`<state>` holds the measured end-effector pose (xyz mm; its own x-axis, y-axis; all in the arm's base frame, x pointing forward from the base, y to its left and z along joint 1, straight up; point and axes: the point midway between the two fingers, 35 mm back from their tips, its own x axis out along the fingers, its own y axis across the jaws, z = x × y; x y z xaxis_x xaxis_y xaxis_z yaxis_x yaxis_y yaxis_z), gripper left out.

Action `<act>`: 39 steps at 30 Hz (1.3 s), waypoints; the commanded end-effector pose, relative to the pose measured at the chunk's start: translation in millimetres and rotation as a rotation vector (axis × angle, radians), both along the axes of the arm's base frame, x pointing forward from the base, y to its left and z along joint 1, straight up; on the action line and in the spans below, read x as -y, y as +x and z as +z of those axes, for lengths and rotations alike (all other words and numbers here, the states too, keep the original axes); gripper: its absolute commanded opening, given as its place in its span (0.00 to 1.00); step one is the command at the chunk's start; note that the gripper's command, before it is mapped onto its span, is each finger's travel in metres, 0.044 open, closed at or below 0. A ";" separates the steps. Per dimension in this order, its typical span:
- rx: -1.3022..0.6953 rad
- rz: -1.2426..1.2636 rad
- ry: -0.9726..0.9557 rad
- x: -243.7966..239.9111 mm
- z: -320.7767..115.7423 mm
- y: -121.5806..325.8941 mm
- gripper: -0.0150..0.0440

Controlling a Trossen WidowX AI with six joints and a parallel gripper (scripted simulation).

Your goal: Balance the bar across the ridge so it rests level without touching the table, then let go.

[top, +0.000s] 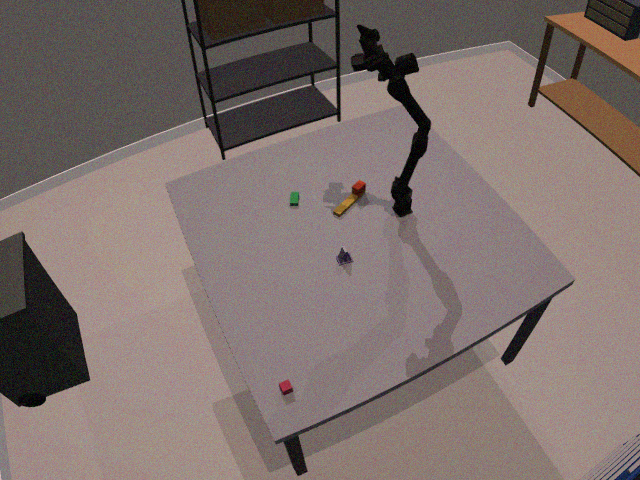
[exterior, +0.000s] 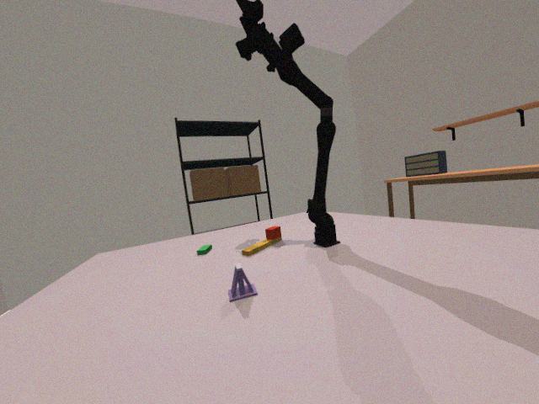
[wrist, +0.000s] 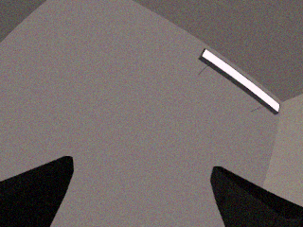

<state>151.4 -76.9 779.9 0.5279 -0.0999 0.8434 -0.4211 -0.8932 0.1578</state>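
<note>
The yellow bar (top: 345,206) (exterior: 257,248) lies flat on the table, with an orange-red block (top: 358,188) (exterior: 273,232) on its end nearer the arm's base. The purple ridge (top: 343,257) (exterior: 241,290) stands upright on its square foot, apart from the bar, with nothing on its top. My gripper (wrist: 143,170) is open and empty. It is raised high above the table, far from bar and ridge, and the wrist view shows only walls, ceiling and a lamp past the fingers.
A small green block (top: 294,198) (exterior: 204,249) lies beyond the bar, away from the arm's base. A small red cube (top: 285,386) sits near the table's front left corner in the top view. A black shelf rack (top: 268,72) (exterior: 224,164) stands behind the table (top: 268,310).
</note>
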 end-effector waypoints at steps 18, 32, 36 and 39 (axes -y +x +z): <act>-0.228 0.278 0.596 79.7 -93.7 91.1 0.79; -0.382 0.365 1.239 131.4 -228.6 147.9 0.79; -0.403 0.359 1.428 139.2 -271.1 155.7 0.79; -0.412 0.344 1.569 143.0 -303.4 159.0 0.79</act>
<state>306.8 -215.2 510.1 0.8663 -0.4977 -0.0436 -0.2927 -0.4349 -0.8516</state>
